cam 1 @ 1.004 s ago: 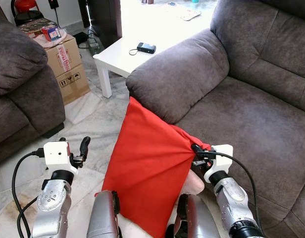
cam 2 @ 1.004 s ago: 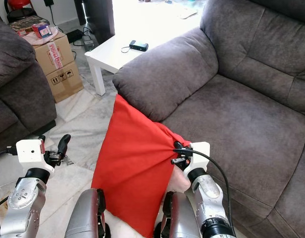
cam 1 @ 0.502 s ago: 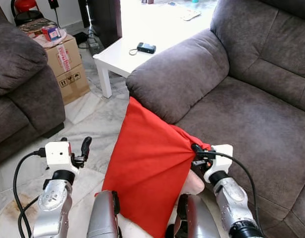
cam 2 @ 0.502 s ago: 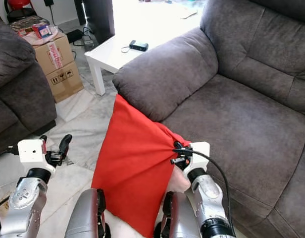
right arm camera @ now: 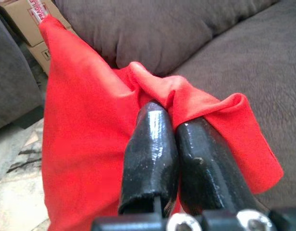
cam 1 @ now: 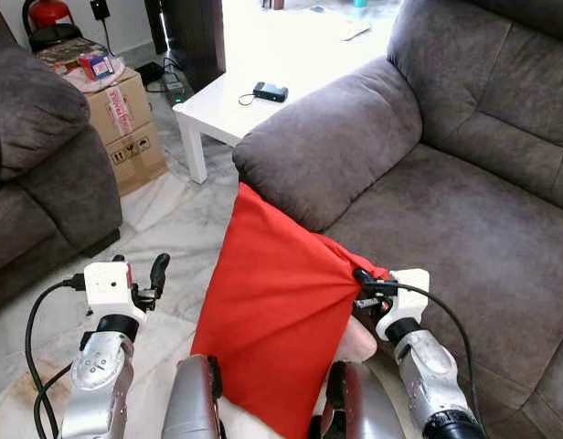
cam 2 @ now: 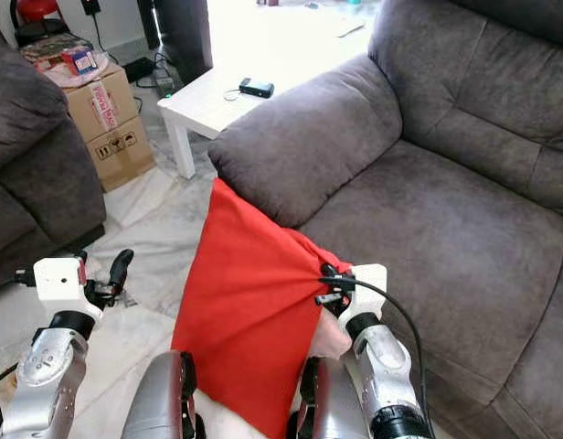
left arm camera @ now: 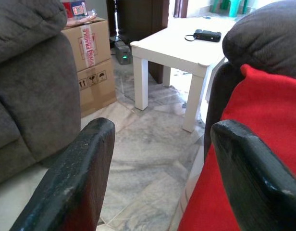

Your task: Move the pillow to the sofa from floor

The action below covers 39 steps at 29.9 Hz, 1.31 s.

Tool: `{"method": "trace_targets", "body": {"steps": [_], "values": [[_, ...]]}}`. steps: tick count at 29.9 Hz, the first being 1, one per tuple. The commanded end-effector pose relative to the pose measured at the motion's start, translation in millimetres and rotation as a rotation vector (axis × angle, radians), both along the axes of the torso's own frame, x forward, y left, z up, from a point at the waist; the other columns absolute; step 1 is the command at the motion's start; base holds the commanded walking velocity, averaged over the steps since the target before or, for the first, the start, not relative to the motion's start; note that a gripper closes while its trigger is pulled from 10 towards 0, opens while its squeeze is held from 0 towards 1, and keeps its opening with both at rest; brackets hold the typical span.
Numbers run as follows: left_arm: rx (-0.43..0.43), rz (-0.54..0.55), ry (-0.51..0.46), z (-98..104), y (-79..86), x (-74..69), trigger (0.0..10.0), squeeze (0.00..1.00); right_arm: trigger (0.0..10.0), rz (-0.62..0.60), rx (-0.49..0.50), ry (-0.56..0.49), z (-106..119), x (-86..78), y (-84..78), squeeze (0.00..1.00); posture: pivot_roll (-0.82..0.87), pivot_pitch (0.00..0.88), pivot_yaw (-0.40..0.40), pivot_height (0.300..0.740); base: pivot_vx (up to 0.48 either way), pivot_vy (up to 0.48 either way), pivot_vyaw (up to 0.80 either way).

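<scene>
The red pillow (cam 1: 272, 329) stands on edge against the front of the grey sofa (cam 1: 464, 210), its top corner under the sofa's armrest (cam 1: 327, 137). My right gripper (cam 1: 362, 277) is shut on a bunched fold at the pillow's right edge; in the right wrist view its fingers (right arm camera: 153, 154) pinch the red fabric (right arm camera: 80, 120). My left gripper (cam 1: 156, 271) hangs open to the left of the pillow, over the marble floor (cam 1: 172, 219), holding nothing. The left wrist view shows its spread fingers (left arm camera: 76, 178) with the pillow (left arm camera: 253, 115) beside them.
A white low table (cam 1: 236, 82) with a small black device (cam 1: 270, 91) stands behind the armrest. Stacked cardboard boxes (cam 1: 122, 123) sit at the left, next to a second grey sofa (cam 1: 35, 165). Pale marble floor (cam 1: 163, 357) lies under my legs.
The view has shifted slightly. The grip on the pillow is the same and both arms stay almost where they were.
</scene>
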State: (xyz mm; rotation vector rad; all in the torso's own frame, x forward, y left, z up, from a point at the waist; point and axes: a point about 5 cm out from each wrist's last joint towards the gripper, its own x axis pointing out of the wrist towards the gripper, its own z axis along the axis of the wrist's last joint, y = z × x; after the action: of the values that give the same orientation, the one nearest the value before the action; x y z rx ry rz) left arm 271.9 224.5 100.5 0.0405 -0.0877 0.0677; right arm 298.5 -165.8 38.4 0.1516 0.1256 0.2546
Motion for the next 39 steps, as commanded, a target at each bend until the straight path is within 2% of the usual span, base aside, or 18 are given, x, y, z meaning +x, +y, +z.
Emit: {"method": "trace_targets", "body": {"steps": [1, 15, 29, 39], "values": [[0.016, -0.005, 0.001, -0.5, -0.3, -1.2, 10.0, 0.0, 10.0, -0.064, 0.006, -0.121, 24.1, 9.4, -13.2, 0.0, 0.19, 0.137, -0.07, 0.661, 0.0, 0.0, 0.0], [0.014, -0.017, 0.004, -0.7, -1.7, -0.4, 10.0, 0.0, 10.0, -0.058, 0.005, -0.116, 23.8, 9.4, -11.8, 0.0, 0.19, 0.136, -0.067, 0.74, 0.0, 0.0, 0.0], [0.016, -0.021, 0.002, 0.2, -1.3, 1.7, 10.0, 0.0, 10.0, -0.063, 0.01, -0.119, 25.7, 11.7, -12.2, 0.0, 0.2, 0.126, -0.062, 0.74, 0.0, 0.0, 0.0], [0.027, -0.023, -0.009, 5.9, 3.0, 6.6, 10.0, 0.0, 10.0, -0.049, 0.035, -0.17, 38.4, 20.1, -7.7, 0.0, 0.2, 0.111, -0.047, 0.74, 0.0, 0.0, 0.0]]}}
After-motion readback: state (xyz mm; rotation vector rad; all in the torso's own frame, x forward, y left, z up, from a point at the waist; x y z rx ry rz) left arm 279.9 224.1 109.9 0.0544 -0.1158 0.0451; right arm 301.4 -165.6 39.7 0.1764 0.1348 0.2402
